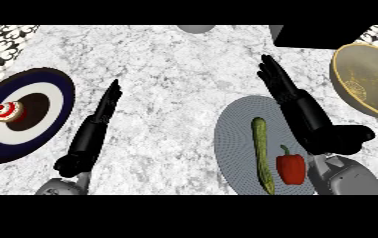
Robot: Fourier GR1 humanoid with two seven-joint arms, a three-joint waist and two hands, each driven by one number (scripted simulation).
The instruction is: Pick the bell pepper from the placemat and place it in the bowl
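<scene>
A red bell pepper (291, 167) lies on the round grey placemat (236, 132) at the lower right, beside a long green cucumber (261, 154). The tan bowl (356, 77) sits at the right edge of the counter. My right hand (284, 89) stretches out above the placemat's far edge with straight fingers, holding nothing; its forearm runs just right of the pepper. My left hand (103, 109) rests open on the counter at the left, fingers pointing away.
A dark blue and white plate (55, 89) with a small red-and-white item (10, 111) lies at the left edge. A black box (317, 36) stands at the back right, near a grey round object (196, 28) at the back.
</scene>
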